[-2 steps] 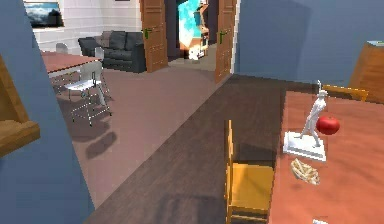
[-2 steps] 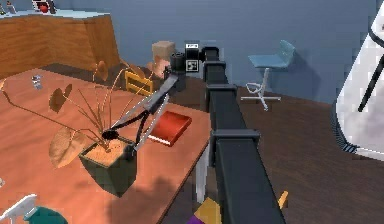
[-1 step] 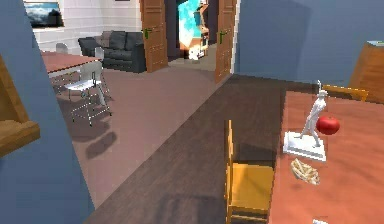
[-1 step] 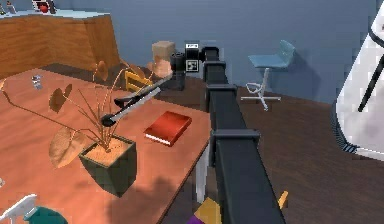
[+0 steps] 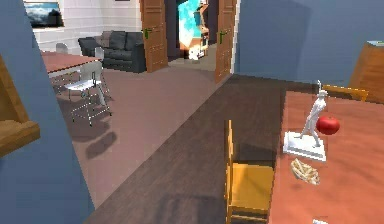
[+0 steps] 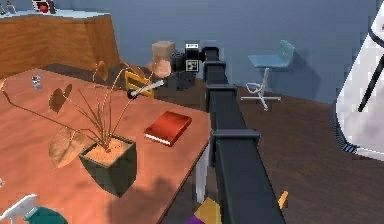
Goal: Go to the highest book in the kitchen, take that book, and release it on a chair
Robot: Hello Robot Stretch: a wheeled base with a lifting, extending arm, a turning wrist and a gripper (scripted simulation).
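Note:
A flat red book lies on the brown wooden table, near its edge beside the arm. The dark arm rises from the bottom edge to two white marker squares. Left of them, past the table's far corner, is the gripper, with a tan block-shaped thing at its far end. I cannot tell whether it holds anything. A thin white object lies just below the gripper at the table's corner. A yellow wooden chair stands at the table in the forward view.
A potted plant with dry stems stands on the table left of the book. A light blue chair stands beyond the arm. In the forward view a white statuette, a red ball, metal chairs, a dark sofa and a doorway show.

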